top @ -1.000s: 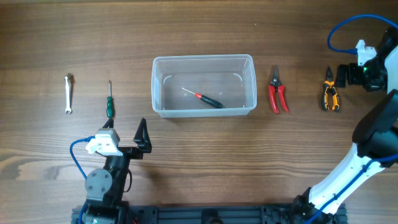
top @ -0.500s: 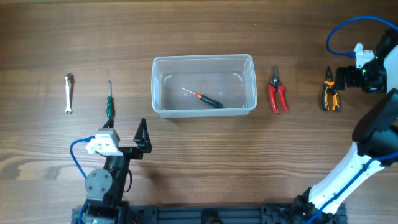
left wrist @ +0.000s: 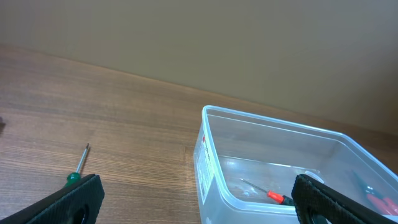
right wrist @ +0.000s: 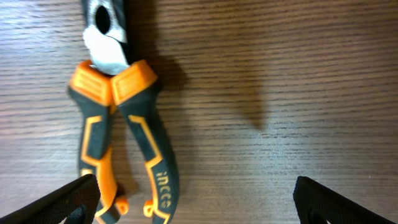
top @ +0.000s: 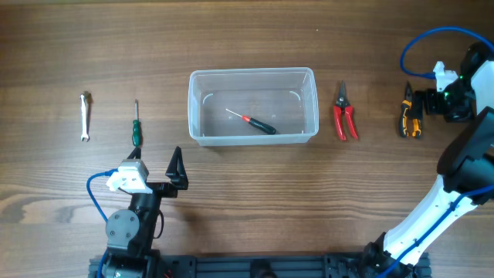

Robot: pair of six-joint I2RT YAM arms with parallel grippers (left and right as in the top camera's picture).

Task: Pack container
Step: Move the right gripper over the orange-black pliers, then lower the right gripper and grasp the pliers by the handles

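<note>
The left arm (top: 130,224) is folded compactly over its base at the near left edge, with a blue cable looped beside the wrist. The left gripper (top: 178,170) is directed away from the base, and its jaws are spread wide; in the left wrist view only the two dark fingertips (left wrist: 68,200) are seen, one at each lower corner. The right arm (top: 451,193) is extended from its base far out to the right edge, its white links leading to a bent wrist. The right gripper (top: 423,102) is pointed down with its jaws likewise spread wide.
</note>
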